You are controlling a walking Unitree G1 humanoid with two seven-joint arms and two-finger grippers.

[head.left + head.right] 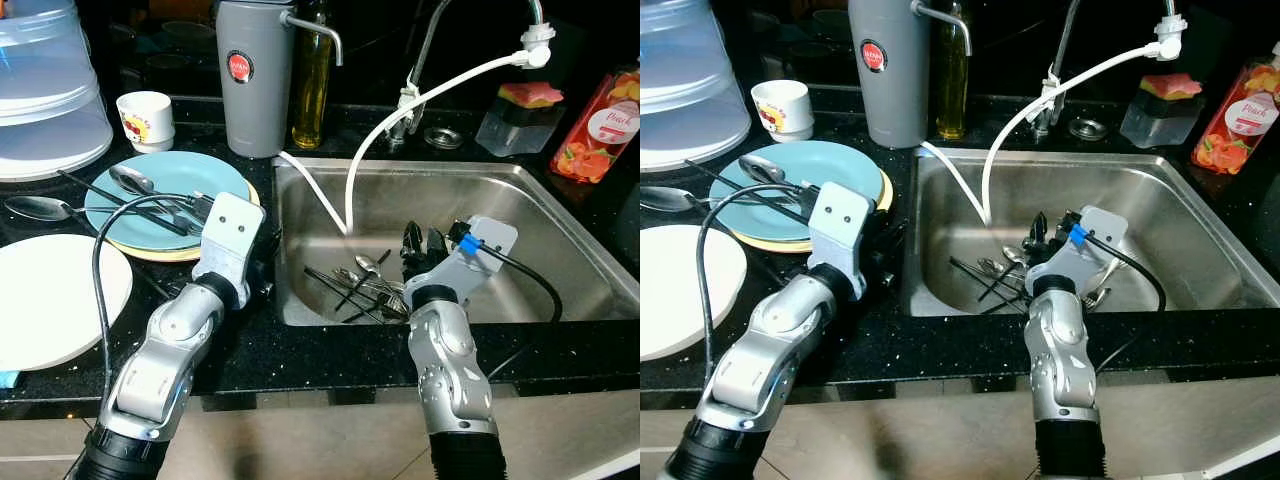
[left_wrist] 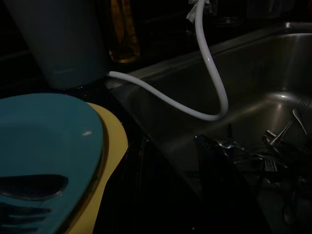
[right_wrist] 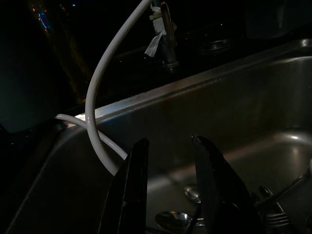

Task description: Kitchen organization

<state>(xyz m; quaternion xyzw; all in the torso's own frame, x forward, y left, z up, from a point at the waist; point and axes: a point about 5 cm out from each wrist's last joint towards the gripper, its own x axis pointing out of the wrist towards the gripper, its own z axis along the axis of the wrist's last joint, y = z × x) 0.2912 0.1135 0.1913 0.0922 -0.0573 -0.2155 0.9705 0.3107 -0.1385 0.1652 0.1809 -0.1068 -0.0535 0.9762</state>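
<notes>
A pile of spoons, forks and black chopsticks [image 1: 365, 282] lies on the bottom of the steel sink [image 1: 560, 215]. My right gripper [image 1: 425, 240] hangs in the sink just above the pile's right side, open, with nothing between its fingers [image 3: 214, 185]. My left gripper [image 2: 173, 165] is low over the black counter between the sink's left rim and the stacked plates, open and holding nothing. A blue plate [image 1: 150, 185] rests on a yellow plate [image 1: 250, 195]. It carries a spoon, a fork and chopsticks [image 1: 160, 205].
A white hose [image 1: 400, 110] runs from the tap [image 1: 415, 90] down into the sink. At the back stand a grey jug [image 1: 253, 80], an oil bottle [image 1: 312, 90], a cup [image 1: 147, 118], a sponge holder [image 1: 520, 115] and a red bottle [image 1: 600, 125]. A white plate [image 1: 50, 300], a spoon [image 1: 40, 208] and a plastic cover [image 1: 45, 100] are left.
</notes>
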